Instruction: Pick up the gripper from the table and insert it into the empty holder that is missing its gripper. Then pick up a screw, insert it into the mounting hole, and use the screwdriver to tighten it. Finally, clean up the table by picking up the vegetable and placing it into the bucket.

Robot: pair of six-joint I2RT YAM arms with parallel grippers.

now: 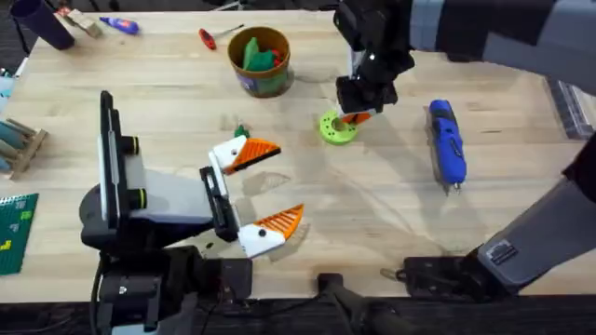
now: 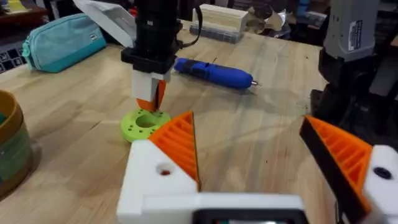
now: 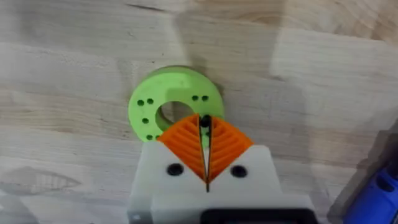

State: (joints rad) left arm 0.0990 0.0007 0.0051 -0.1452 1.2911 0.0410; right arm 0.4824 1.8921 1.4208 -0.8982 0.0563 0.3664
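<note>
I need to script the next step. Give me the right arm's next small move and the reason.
Probably lift straight up. The right end effector stands shut just over the lime-green ring, with what looks like a small dark screw pinched between its orange pads. Raising it should clear the ring before the screw is carried anywhere.

The right arm reaches across the middle, wrist pointing down, its gripper [image 3: 206,134] with jaws pressed together. The left gripper [image 2: 261,155] sits low, jaws wide apart.
</note>
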